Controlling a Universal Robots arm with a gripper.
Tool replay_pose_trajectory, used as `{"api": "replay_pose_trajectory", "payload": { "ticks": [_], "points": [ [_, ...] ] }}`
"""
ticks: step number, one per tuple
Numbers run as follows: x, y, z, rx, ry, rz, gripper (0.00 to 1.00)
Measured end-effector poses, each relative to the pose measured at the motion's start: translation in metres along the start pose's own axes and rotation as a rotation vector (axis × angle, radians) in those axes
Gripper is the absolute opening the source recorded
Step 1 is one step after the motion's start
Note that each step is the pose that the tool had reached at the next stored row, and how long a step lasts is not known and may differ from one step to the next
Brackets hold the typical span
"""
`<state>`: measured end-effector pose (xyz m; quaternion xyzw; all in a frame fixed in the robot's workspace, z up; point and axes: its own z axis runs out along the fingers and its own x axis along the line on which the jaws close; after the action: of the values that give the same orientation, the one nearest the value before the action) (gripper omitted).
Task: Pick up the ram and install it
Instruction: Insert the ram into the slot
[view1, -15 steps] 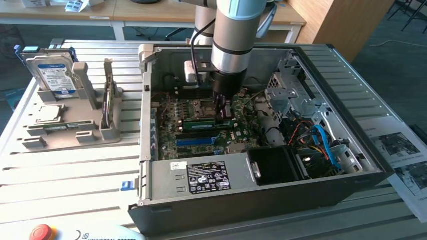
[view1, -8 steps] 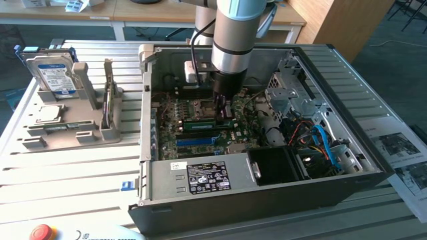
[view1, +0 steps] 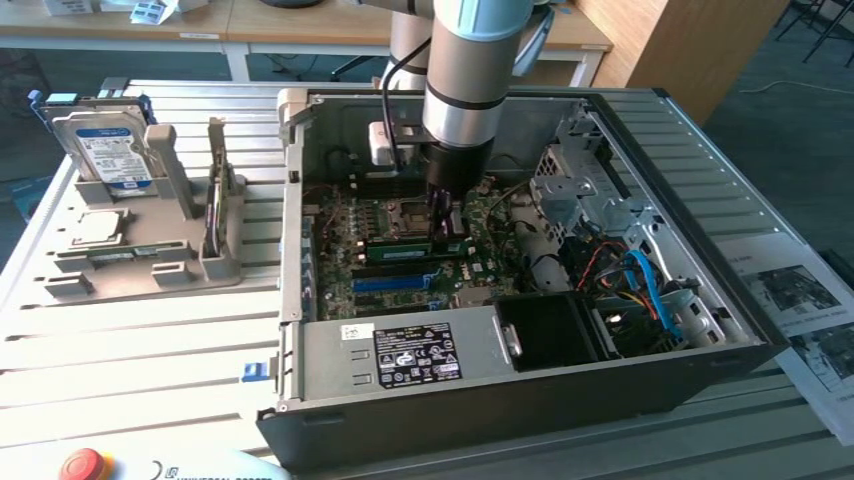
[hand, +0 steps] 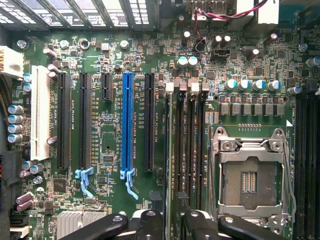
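The ram (view1: 400, 240) is a thin green stick standing on its edge in a memory slot of the motherboard, inside the open computer case (view1: 534, 400). In the wrist view the ram (hand: 167, 145) is seen edge-on as a narrow line beside the other dark memory slots (hand: 192, 145). My gripper (view1: 441, 222) reaches straight down into the case over it. In the wrist view my gripper (hand: 172, 220) straddles the ram. Its black fingers (hand: 150, 220) are spread, with a gap on each side of the stick. Nothing is gripped.
A long blue slot (hand: 127, 125) and the bare processor socket (hand: 250, 175) flank the memory slots. The drive cage (view1: 587, 190), cables (view1: 641, 280) and power supply (view1: 400, 355) crowd the case. A grey fixture (view1: 134, 260) with a hard drive (view1: 114, 150) stands at the exterior view's left.
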<state>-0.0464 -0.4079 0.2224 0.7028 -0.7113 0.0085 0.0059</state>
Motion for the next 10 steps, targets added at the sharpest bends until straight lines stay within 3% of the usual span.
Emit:
{"api": "replay_pose_trajectory", "payload": {
  "ticks": [5,10],
  "points": [
    [0.0,0.0,-0.0009,-0.0001,0.0001,0.0,0.24],
    [0.0,0.0,-0.0105,0.0,0.0,0.0,0.24]
  ]
}}
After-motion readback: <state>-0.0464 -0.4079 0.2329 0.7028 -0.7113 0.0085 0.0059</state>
